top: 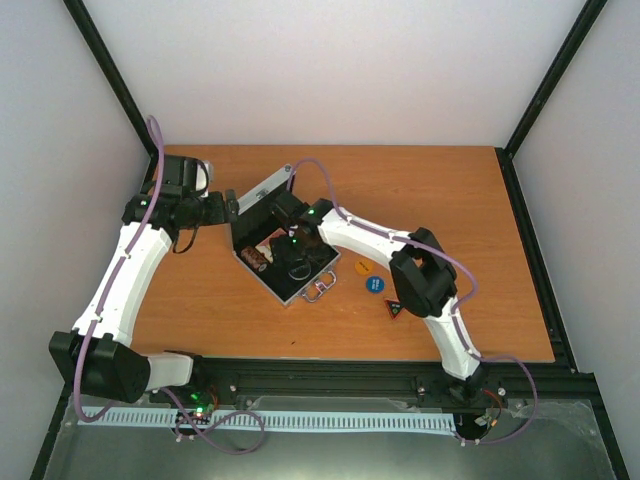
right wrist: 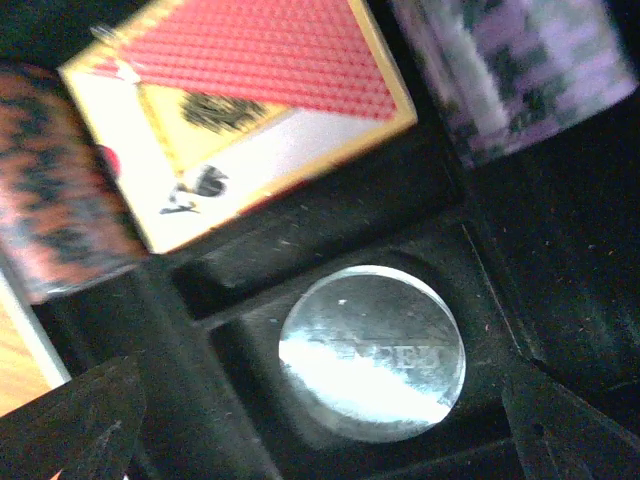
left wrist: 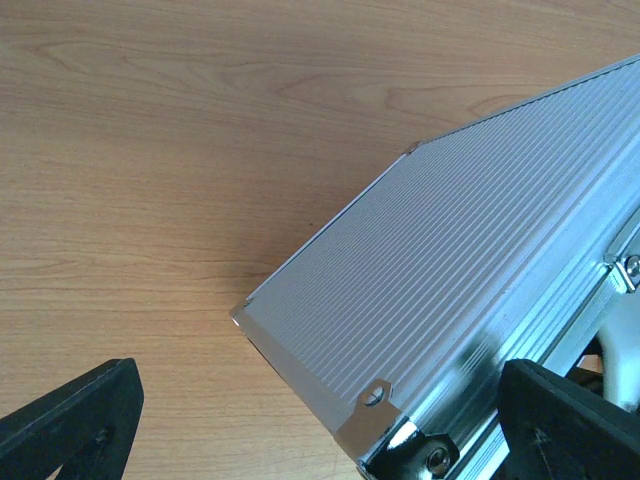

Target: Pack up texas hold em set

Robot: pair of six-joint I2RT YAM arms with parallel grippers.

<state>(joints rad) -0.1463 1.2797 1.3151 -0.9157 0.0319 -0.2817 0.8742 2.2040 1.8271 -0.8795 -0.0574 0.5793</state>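
Right tool point(right wrist: 325, 425) is held spread wide and empty over the clear disc point(right wrist: 372, 352), which is seated in the case point(left wrist: 450, 260) at the centre of the top view. Left tool point(left wrist: 320, 425) is likewise released beside the lid. The orange disc point(top: 362, 268) and blue disc point(top: 374, 284), lying on the counter point(top: 450, 200) right of the case, are judged light, thin and slippery, and best pinched by the edges.

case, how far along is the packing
Done: card deck, chip stacks, clear disc lie inside the case. In hand: nothing; right gripper open above the clear disc. Left: orange disc, blue disc, triangular button on the table, lid open.
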